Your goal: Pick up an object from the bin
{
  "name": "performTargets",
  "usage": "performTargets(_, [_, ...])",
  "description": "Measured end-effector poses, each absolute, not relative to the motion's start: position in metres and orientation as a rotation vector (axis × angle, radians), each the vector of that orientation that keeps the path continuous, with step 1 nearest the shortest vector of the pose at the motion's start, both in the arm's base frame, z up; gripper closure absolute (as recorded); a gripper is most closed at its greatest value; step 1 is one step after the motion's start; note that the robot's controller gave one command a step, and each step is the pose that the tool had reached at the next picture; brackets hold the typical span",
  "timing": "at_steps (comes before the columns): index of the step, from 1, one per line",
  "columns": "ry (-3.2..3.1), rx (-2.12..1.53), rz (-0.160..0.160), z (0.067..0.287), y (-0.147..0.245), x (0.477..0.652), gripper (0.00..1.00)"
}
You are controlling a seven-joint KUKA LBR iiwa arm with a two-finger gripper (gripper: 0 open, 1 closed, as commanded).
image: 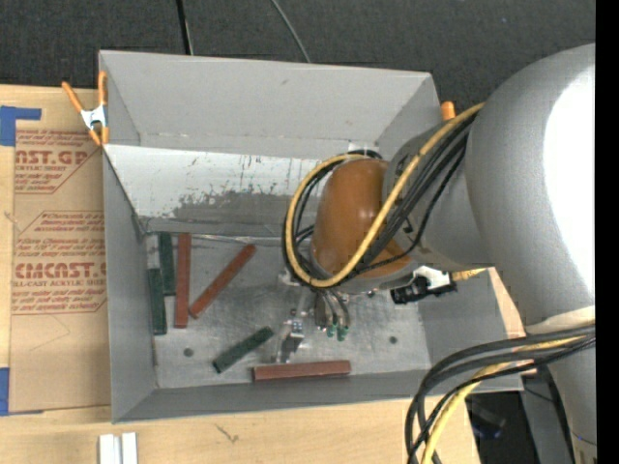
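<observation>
Grey sheet metal forms the bin (261,172). Its sloped walls funnel everything down to a small flat floor, which is likely why the loose pieces lie flat and several rest at the foot of a wall. The arm reaches in with its orange cover (350,216) looped by cables (290,245). The pincer (311,332) hangs pointing straight down, close above the floor; a top-down approach seems the sensible one for things this flat. Whether the pincer is spread or pressed together cannot be told, as the wrist hides much of it, and nothing is seen pinched in it.

Nearest is a red-brown bar (302,370), just beside the pincer toward the view's lower edge and lying along the foot of that wall. A dark green stick (242,351) lies near, ahead of the pincer on the side away from the arm. An orange-brown stick (222,280) slants further ahead. Just beyond it, a red-brown stick (181,283) and a green stick (155,303) lie side by side along the wall farthest from the arm. Judging by position, the bar or the dark green stick is the likely pick, but no grasp is made yet.
</observation>
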State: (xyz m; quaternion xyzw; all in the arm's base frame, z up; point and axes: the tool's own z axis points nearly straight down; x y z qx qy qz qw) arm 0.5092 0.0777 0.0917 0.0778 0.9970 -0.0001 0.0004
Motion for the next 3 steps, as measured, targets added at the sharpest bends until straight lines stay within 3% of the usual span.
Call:
performTargets(1, [3.141,0.089,0.0,0.116,0.056,0.539,0.0])
performTargets(2, [3.125,0.09,-0.005,0.115,0.058,0.54,0.0])
performTargets(3, [3.135,-0.188,0.008,0.092,0.075,0.497,0.0])
